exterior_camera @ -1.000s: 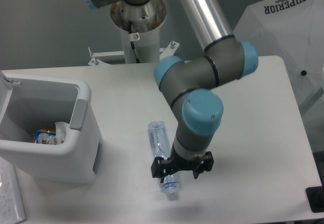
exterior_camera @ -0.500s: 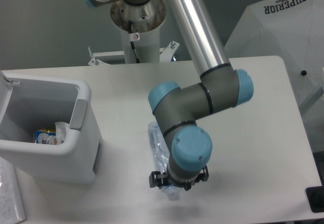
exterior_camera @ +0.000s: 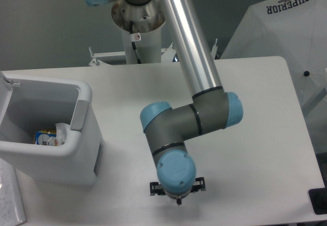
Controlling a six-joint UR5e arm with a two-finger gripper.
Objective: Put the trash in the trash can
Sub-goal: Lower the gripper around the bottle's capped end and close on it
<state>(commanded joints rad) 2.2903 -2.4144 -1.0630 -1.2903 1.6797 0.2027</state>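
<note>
Spanning a grey-walled room, white table (exterior_camera: pixel 265 113), trash can (exterior_camera: pixel 76 159) at left, tool (exterior_camera: pixel 177 194) state hidden.

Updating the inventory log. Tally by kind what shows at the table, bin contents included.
Trash can: 1
Pieces showing inside it: 2 (printed packet, pale crumpled piece)
Robot arm: 1
Total: 4
</note>
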